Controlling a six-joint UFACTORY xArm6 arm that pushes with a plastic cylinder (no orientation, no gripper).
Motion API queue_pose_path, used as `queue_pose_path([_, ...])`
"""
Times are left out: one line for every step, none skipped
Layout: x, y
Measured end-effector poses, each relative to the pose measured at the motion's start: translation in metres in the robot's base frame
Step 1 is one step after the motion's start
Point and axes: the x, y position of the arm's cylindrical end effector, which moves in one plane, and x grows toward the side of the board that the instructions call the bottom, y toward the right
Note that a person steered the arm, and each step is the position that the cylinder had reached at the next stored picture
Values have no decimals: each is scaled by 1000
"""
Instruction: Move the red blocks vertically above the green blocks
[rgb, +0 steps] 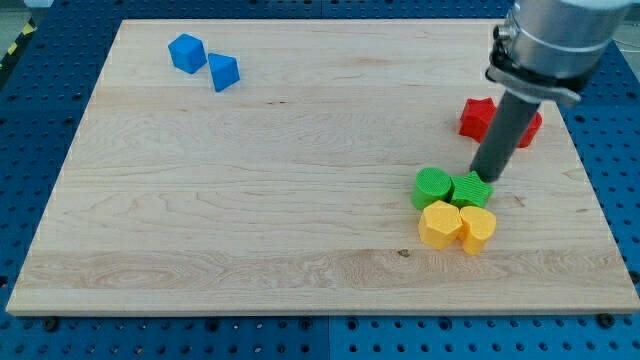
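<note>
Red blocks sit at the far right of the counter (300, 200): a star-like red block (477, 117) and a 2nd red block (530, 128), partly hidden behind the rod, shape unclear. The pair is close together; whether they touch can't be told.

Nearer the camera and a little left lie the green blocks: a round green block (432, 187) and a 2nd green block (471, 191), touching side by side. My tip (484, 179) stands at the far-right edge of the 2nd green one, at or just against it, between greens and reds.

Key relation: the reds lie far and slightly right of my tip, apart from it, w/ the star-like one the closer. They are already on the far side of the greens but offset to the right, so the job looks partly done. Judged from here, the next push needs my tip to go round to the reds' right side and nudge them left w/o dragging a green along.

No claw on this arm, just a straight dark rod, so there is nothing to clench or release.

Touching the greens' near side: 2 yellow blocks (439, 222), the right one (478, 229) roughly heart-shaped. Far left, well apart: 2 blue blocks (186, 52) and (224, 72).
</note>
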Motion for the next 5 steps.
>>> queue_pose_path([-19,-16])
queue_pose_path([-18,-27])
queue_pose_path([-12,15])
queue_pose_path([4,80])
queue_pose_path([9,139])
